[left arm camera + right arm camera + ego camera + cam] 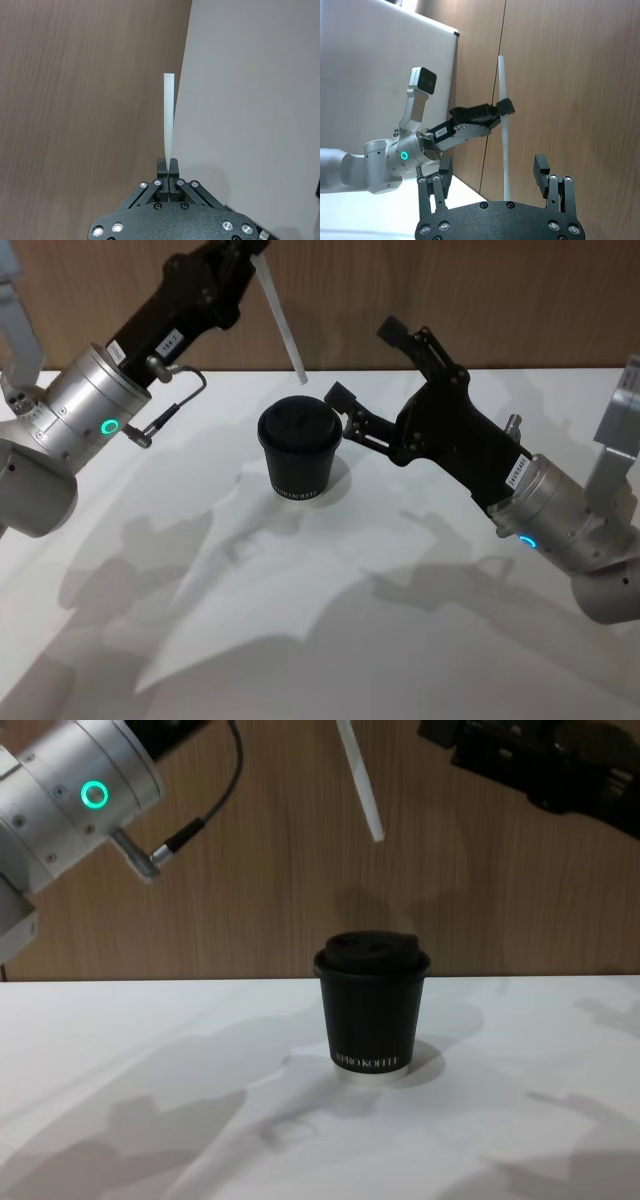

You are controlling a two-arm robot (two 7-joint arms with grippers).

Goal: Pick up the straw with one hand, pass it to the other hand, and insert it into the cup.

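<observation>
Straw, thin, white and plastic (280, 315), is pinched partway down its length between the pressed-together jaws of the left gripper (169, 167), a long black gripper carrying a small white label on a silver wrist with a green ring light. It hangs tilted in the air, its free lower end above and slightly behind the small black paper cup with a black domed lid (299, 450), well clear of it. That cup stands upright near the middle of the white table (420, 640).

The right gripper (365, 380), black with blocky fingers, hovers just beside the cup with its jaws spread wide and nothing between them.

By the look of it the handover is done and the insertion step is in hand. The next move calls for bringing the straw upright, lining its lower tip over the opening in the lid, then lowering it straight.

White lettering near the cup's base seems to read "PRO KOFFIE". Digits on the grippers' labels are too small to read.
</observation>
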